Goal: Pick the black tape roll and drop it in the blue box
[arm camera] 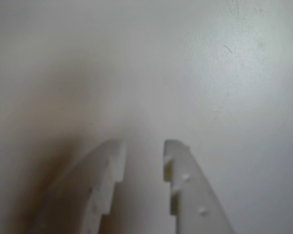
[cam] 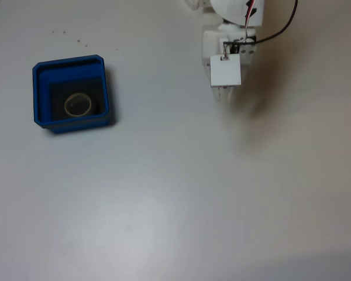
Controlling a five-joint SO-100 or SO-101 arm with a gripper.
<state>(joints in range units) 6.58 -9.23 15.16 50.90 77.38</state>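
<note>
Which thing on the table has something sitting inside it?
The blue box at the left of the fixed view. A ring, the black tape roll, lies on its dark floor. The gripper has a bare gap between its fingers and holds nothing.

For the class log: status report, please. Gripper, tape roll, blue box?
Gripper open, empty, over bare table. Black tape roll lying inside blue box. Nothing in the way.
</note>
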